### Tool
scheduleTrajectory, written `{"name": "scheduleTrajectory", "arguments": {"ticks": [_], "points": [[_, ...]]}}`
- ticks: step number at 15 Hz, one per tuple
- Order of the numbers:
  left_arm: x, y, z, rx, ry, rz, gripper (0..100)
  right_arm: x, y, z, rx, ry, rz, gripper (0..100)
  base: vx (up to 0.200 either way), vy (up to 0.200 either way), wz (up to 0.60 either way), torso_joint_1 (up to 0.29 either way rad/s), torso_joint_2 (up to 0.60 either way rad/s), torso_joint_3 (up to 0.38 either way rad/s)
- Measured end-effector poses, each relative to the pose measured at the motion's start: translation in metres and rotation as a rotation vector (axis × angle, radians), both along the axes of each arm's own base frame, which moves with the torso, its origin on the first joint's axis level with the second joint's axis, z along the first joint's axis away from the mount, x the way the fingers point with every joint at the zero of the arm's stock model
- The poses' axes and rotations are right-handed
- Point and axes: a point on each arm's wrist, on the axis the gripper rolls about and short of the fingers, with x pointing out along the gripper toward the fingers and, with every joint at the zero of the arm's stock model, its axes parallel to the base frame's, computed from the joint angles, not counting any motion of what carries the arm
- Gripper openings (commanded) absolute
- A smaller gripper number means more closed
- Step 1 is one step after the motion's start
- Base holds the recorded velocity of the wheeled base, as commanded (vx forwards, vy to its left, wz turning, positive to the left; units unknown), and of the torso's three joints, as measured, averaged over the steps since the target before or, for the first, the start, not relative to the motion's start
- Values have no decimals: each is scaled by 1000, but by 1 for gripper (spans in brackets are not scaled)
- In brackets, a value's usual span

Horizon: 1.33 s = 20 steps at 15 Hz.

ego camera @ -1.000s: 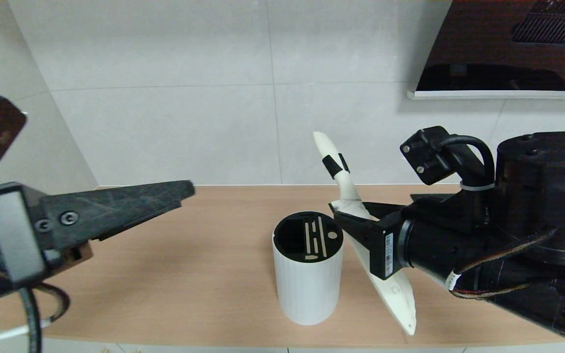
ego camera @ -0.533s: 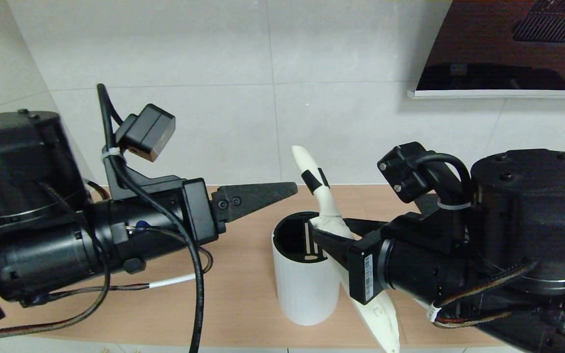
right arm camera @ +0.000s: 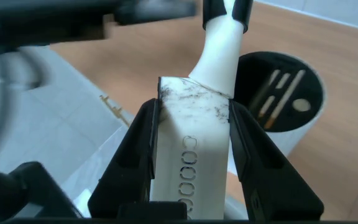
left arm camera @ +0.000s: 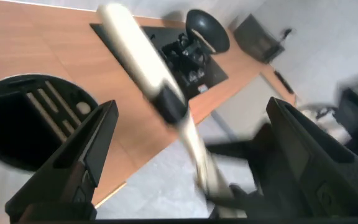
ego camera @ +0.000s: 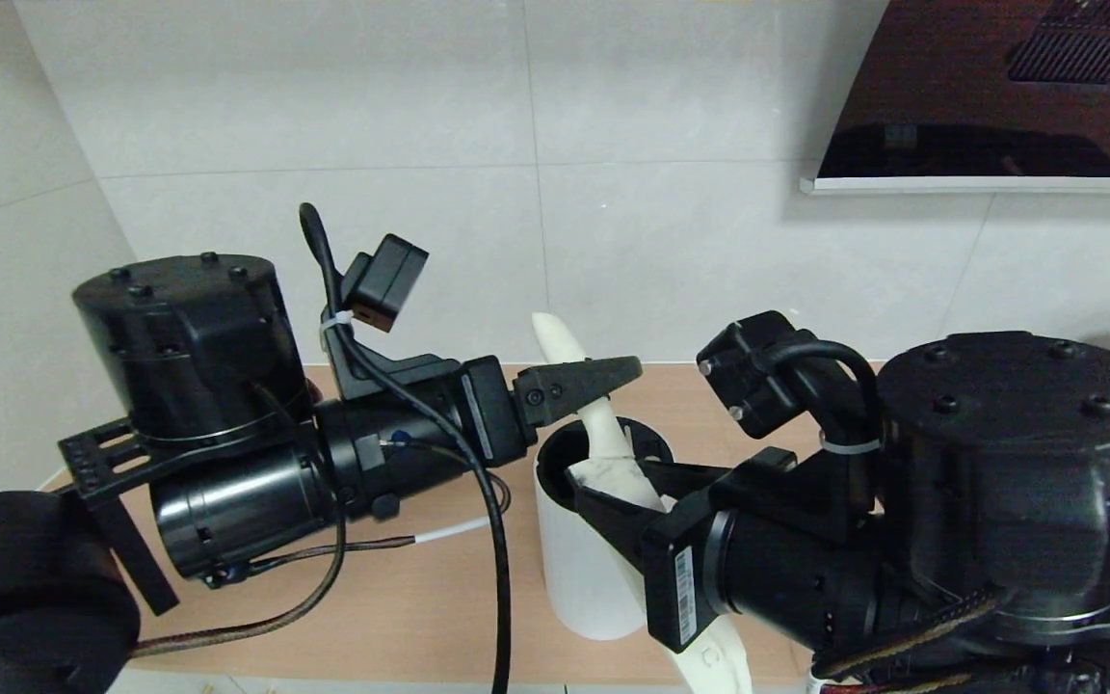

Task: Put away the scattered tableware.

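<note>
My right gripper (ego camera: 627,482) (right arm camera: 194,115) is shut on the broad blade of a white spatula (ego camera: 552,342) (right arm camera: 191,143), which stands tilted with its handle pointing up. The blade hangs beside the rim of the white cylindrical utensil holder (ego camera: 574,578) (right arm camera: 284,93), whose black slotted top (left arm camera: 30,118) faces up. Reaching in from the left, my left gripper (ego camera: 627,368) (left arm camera: 192,106) is open. The spatula handle (left arm camera: 145,68), with its black band, runs between the two fingers without being clamped.
The holder stands near the front edge of a wooden counter (ego camera: 420,598). A black cooktop with a dark pan (left arm camera: 207,31) lies farther along the counter. A dark range hood (ego camera: 998,87) hangs at the upper right, and a tiled wall closes the back.
My left arm has swung in from the left until its open fingers flank the spatula handle. My right gripper has carried the spatula leftward, up to the holder.
</note>
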Motion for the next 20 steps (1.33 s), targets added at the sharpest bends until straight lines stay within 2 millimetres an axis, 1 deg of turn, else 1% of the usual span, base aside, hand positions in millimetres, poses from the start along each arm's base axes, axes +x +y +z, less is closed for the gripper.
{"name": "scheduleTrajectory", "arguments": {"ticks": [5, 11, 16, 17, 20], "points": [[4, -7, -10, 18, 24, 1, 100, -2, 4, -3, -3, 10, 10, 0, 0, 0, 0, 0, 0, 0], [7, -8, -8, -2, -7, 39, 100, -2, 4, -4, -8, 12, 10, 0, 0, 0, 0, 0, 0, 0], [10, -10, -12, 7, 2, 43, 100, -3, 4, -5, -9, 13, 10, 0, 0, 0, 0, 0, 0, 0], [11, -10, -13, 9, 4, 46, 0, -3, 4, -5, -9, 13, 10, 0, 0, 0, 0, 0, 0, 0], [13, -11, -15, 12, 4, 63, 0, -3, 4, -5, -10, 13, 10, 0, 0, 0, 0, 0, 0, 0]]}}
